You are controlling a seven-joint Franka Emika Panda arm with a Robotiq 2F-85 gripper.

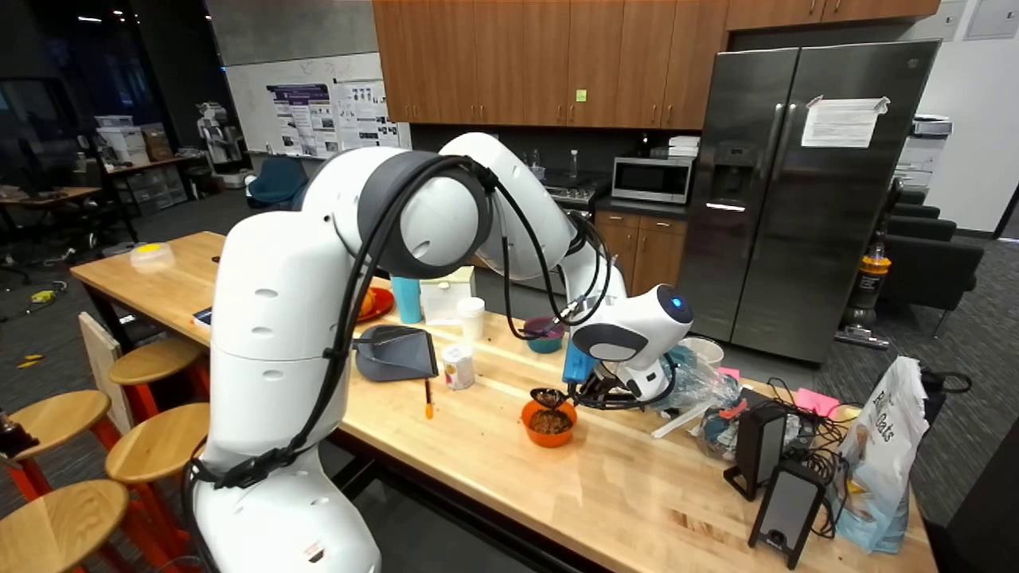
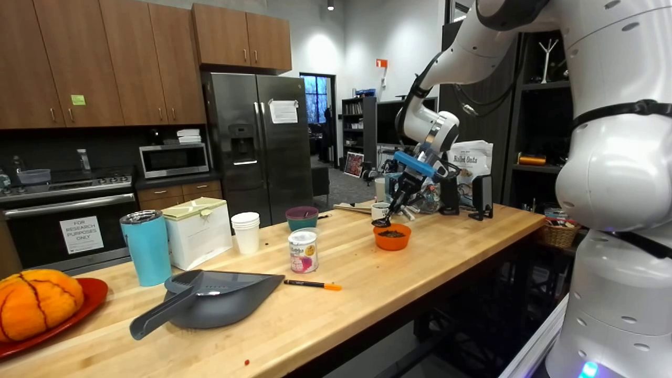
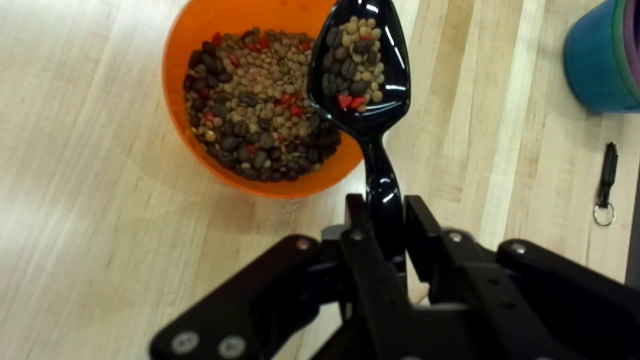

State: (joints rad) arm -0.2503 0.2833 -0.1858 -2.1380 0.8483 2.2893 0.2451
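My gripper (image 3: 384, 215) is shut on the handle of a glossy black spoon (image 3: 372, 145). The spoon's bowl carries lentils, dark beans and red bits. It is above the right side of an orange bowl (image 3: 172, 95), which holds the same kind of mix. In both exterior views the bowl (image 1: 549, 438) (image 2: 391, 244) stands on the wooden table, with the spoon (image 1: 549, 397) (image 2: 381, 222) over its rim. The gripper (image 1: 587, 394) also shows in both exterior views (image 2: 395, 206), beside and above the bowl. The rear end of the spoon handle is hidden between the fingers.
A teal cup (image 3: 595, 60) and a small black key fob (image 3: 608, 172) lie right in the wrist view. A white can (image 2: 303, 252), orange marker (image 2: 315, 285), grey dustpan (image 2: 220, 304), paper cups (image 2: 245, 233) and blue tumbler (image 2: 147, 249) stand about. Speakers (image 1: 788, 509) and an oats bag (image 1: 880, 454) are at one end.
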